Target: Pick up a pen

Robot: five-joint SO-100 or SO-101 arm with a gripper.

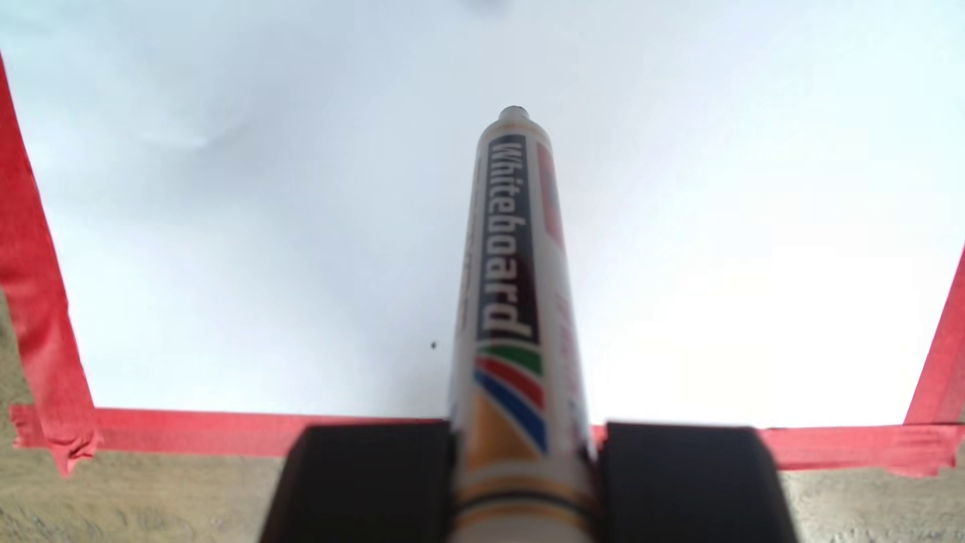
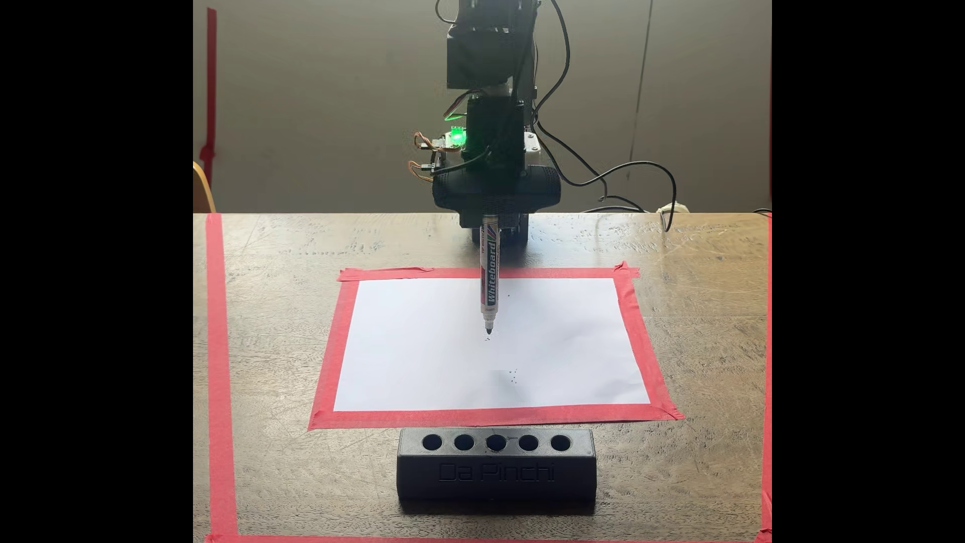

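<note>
The pen (image 1: 514, 292) is a white "Whiteboard" marker with red, blue and green stripes, and my gripper (image 1: 525, 470) is shut on its striped end, one black finger (image 1: 376, 480) on each side. In the fixed view the pen (image 2: 490, 271) hangs upright from the gripper (image 2: 491, 216), dark tip down, just above or at the white paper (image 2: 418, 355). A few small ink dots lie on the sheet below the tip.
Red tape (image 2: 491, 417) frames the paper on a wooden table (image 2: 705, 313). A black holder block (image 2: 496, 464) with several round holes, marked "Da Pinchi", stands in front of the sheet. Cables trail behind the arm at the right. More red tape (image 2: 219, 365) marks the table's border.
</note>
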